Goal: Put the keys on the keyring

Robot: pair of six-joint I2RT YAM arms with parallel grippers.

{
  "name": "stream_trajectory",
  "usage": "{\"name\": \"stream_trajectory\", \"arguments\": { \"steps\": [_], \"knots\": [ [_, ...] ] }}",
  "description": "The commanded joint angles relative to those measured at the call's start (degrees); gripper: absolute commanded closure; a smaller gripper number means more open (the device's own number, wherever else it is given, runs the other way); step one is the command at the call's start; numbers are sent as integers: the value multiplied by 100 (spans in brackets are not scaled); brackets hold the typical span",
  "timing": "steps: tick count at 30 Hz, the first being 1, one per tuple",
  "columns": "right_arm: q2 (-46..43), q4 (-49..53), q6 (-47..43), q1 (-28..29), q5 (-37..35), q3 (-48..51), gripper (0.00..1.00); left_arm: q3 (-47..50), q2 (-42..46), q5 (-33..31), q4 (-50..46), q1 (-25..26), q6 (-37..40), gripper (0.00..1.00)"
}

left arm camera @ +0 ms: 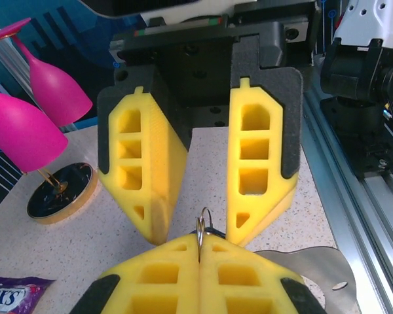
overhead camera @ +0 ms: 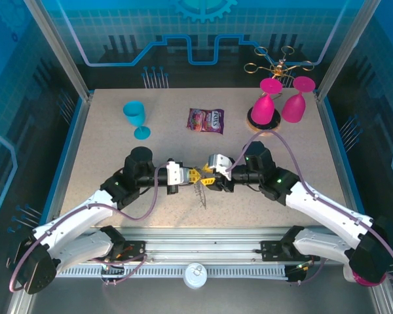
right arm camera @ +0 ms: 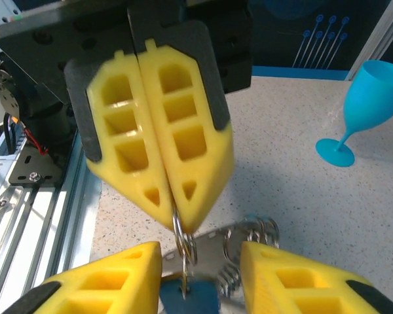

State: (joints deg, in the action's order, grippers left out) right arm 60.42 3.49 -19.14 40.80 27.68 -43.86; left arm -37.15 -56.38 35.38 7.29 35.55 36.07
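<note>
A: Where do we take hold?
B: Left tool (left arm camera: 198,247) clamps the thin silver wire keyring (left arm camera: 200,226); right tool (right arm camera: 200,261) stands apart around the small blue-headed silver key (right arm camera: 187,297) below. Light, slippery, we judge: pinch the head.

Left arm (overhead camera: 85,216) and right arm (overhead camera: 321,206): white shells, black joints, a purple cable (overhead camera: 158,190) looping along each. Left end effector (overhead camera: 194,175) and right end effector (overhead camera: 209,176) each carry 2 yellow fingers (left arm camera: 254,157) with rectangular cut-outs, black-backed.
</note>
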Motion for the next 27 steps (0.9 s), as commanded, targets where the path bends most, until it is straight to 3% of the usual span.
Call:
{"name": "stream_trajectory", "arguments": {
  "steps": [1, 4, 8, 22, 27],
  "knots": [
    [-278, -273, 304, -215, 264, 207, 61, 41, 154, 201, 251, 30, 15, 100],
    [-373, -166, 374, -239, 459, 255, 59, 45, 151, 207, 247, 38, 44, 100],
    [-344, -142, 427, -235, 508, 228, 65, 56, 145, 227, 261, 31, 72, 100],
    [-52, -88, 384, -273, 428, 91, 96, 44, 145, 318, 325, 34, 90, 100],
    [291, 47, 417, -309, 614, -60, 100, -66, 121, 498, 291, 34, 49, 100]
  ]
}}
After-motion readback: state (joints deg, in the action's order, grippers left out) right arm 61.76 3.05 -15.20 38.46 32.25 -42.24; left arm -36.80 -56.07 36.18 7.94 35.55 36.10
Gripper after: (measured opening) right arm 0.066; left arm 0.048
